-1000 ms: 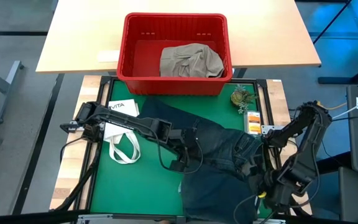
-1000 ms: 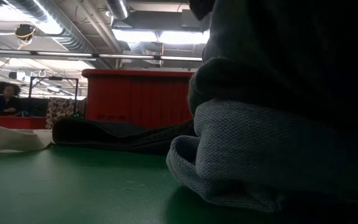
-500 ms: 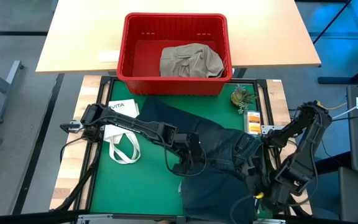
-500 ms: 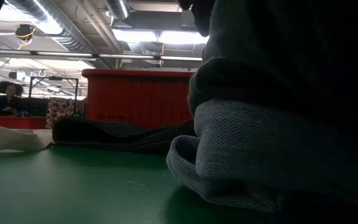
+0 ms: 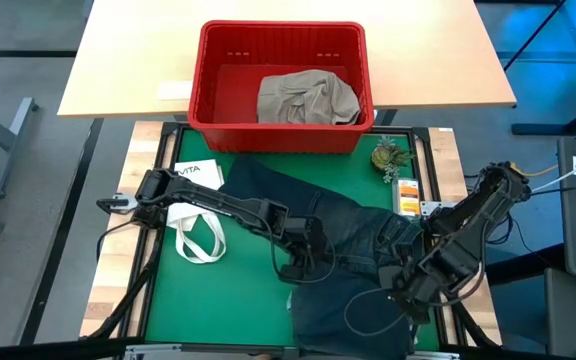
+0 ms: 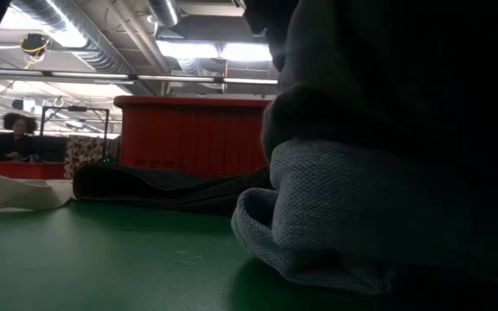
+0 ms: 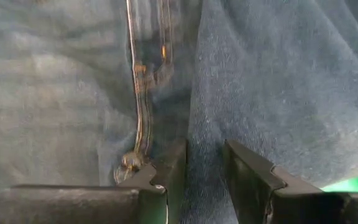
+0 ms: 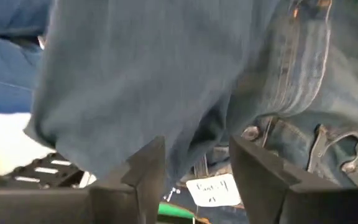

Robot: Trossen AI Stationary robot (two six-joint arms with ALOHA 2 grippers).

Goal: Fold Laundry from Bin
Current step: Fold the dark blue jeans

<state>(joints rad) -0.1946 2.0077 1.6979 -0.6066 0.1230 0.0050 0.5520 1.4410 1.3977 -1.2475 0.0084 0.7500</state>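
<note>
Left claw (image 7: 201,171) — down on the jeans (image 5: 353,265) at the middle of the green worktop mat (image 5: 218,290), fingers (image 7: 166,168) apart over the denim beside a stitched seam. Right claw (image 8: 194,165) — at the near right of the mat, low against the same jeans, fingers set apart with denim hanging between them; whether it grips the cloth cannot be told.

Jeans — spread from the mat's near edge, where one leg runs off the front, back toward the bin; bunched thick at the waist between the two arms.

Open room — bare green mat at near left, between the jeans and the mat's left border.

White tote bag (image 5: 193,225) — left side, loop handles lying on the mat, clear of the jeans.

Small green plant (image 5: 388,155) — far right corner of the mat.

Bin (image 5: 283,135) — red, beyond the mat's far edge on the pale wooden worktop (image 5: 128,70); a khaki-beige garment (image 5: 306,97) lies crumpled in its right half, the left half showing bare red floor.
</note>
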